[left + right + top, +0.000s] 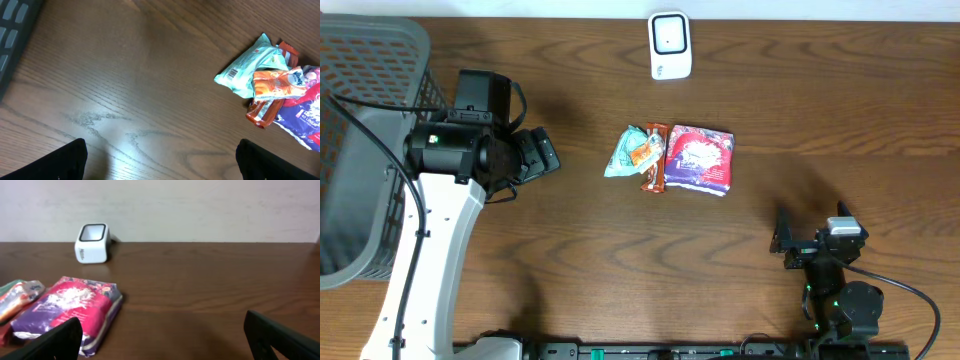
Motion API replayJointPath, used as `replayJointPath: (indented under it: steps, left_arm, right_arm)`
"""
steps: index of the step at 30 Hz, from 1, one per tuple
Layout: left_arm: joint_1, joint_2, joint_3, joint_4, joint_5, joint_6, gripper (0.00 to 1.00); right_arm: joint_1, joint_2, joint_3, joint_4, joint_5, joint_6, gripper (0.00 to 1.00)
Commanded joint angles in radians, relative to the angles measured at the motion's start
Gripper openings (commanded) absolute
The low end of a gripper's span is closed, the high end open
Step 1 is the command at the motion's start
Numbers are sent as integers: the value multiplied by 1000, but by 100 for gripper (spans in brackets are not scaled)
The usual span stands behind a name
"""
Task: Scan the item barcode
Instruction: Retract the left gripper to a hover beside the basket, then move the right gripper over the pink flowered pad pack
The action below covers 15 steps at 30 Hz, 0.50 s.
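Four snack items lie bunched at the table's middle: a teal packet (623, 152) (250, 67) with a barcode on its left end, a small orange-and-white packet, an orange-brown bar (654, 160) (262, 110), and a purple-pink pouch (700, 160) (70, 307). A white scanner (670, 45) (92, 242) stands at the back edge. My left gripper (545, 155) (161, 160) is open over bare wood, left of the packets. My right gripper (808, 238) (162, 340) is open and empty, low at the front right, facing the pouch and scanner.
A grey mesh basket (360, 150) (12, 25) fills the far left of the table, behind my left arm. Bare wood lies between the packets and each gripper.
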Motion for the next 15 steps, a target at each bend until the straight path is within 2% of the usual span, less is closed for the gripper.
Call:
replayJointPath:
  steps: [1,3,4,5,7,11,15]
  left_arm:
    - [5,-5,-12,-5,-19,6,95]
    - [5,-5,-12,-5,-19,6,95]
    - [5,-5,-12,-5,-19,6,95]
    - [5,-5,-12,-5,-19,6,95]
    - [5,-5,-12,-5,-19,6,95]
    - [5,-5,-12,-5,-19,6,95]
    - [5,-5,-12,-5,-19,6,95]
  right_arm:
    - [-3,-8,-5,19,-157,216,99]
    - [-3,-8,-5,33,-394,461,99]
    - [-3,-8,-5,27,-486,537,99]
    - [-3,-8,-5,30,-553,590,99]
    - [-3,-8,-5,58,-566,711,99]
    - [-3,-8,-4,172,-537,798,99]
    - [-3,-8,-3,502,-528,798,99]
